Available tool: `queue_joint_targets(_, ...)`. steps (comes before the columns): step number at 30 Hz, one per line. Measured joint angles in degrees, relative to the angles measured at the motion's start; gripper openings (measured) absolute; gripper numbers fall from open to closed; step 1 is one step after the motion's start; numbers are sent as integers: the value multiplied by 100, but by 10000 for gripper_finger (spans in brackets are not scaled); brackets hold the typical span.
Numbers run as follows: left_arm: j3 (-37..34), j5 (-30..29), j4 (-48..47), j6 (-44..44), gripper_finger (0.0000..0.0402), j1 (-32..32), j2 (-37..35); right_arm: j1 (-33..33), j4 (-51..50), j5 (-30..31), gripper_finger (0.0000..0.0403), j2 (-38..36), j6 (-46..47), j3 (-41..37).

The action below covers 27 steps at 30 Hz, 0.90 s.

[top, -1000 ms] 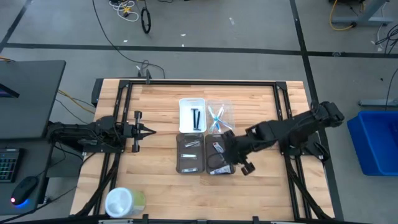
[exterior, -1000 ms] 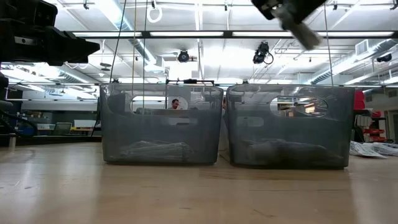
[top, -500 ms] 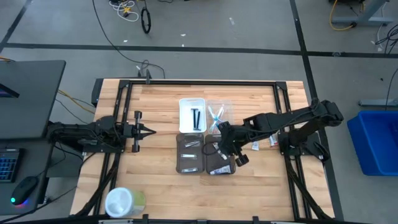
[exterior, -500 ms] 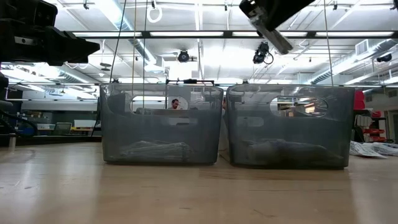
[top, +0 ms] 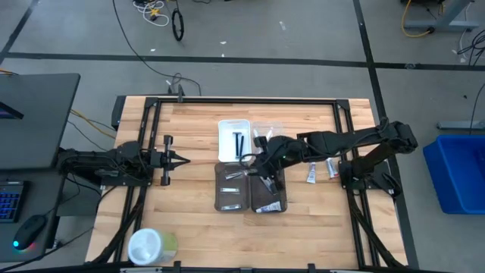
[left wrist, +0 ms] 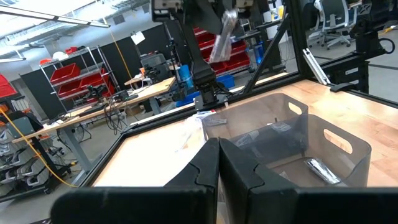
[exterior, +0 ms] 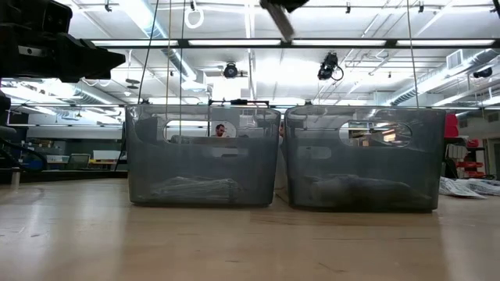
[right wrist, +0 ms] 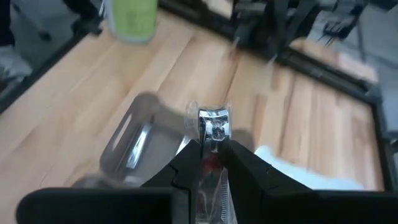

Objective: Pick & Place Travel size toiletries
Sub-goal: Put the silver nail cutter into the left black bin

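Note:
My right gripper (top: 261,164) hangs above the trays in the middle of the table, shut on a small silvery packet (right wrist: 212,126) with a red mark. The packet also shows in the left wrist view (left wrist: 223,36) and at the top of the low view (exterior: 280,21). Thin black sticks (top: 239,142) lie in the white tray (top: 224,130). Silvery packets lie in the two grey trays (top: 221,199) (top: 282,203). Two small white tubes (top: 311,174) (top: 331,168) lie on the table to the right. My left gripper (top: 180,159) waits shut at the table's left side, pointing level. My right gripper pinches the packet between its two fingers, which come slanting down from the table's right side. The packet's end (right wrist: 214,118) sticks out beyond the fingertips (right wrist: 194,155). The packet is lifted clear of the trays, well above their rims (exterior: 280,21).
A clear tray (top: 270,130) with light-blue toothbrushes stands right of the white tray, partly under my right arm. A round white-and-green container (top: 151,245) stands at the near left corner. Bare wood lies left of the trays and along the far edge.
My right gripper has gone from over the right grey tray toward the table's left and far edges and a little up, carrying the packet. It has tipped from steeply downward to a flatter slant. Its fingers have stayed shut.

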Motion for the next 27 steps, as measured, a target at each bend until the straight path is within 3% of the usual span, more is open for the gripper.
queue_joint_targets(17, 0, -1, -2, 0, 16, 1, 1, -28, 1295, -61, 69, 676, -105, 10)
queue_joint_targets(27, 0, -4, 1, 0, 16, 0, 1, -25, 1376, -57, 69, 1265, -212, 10)
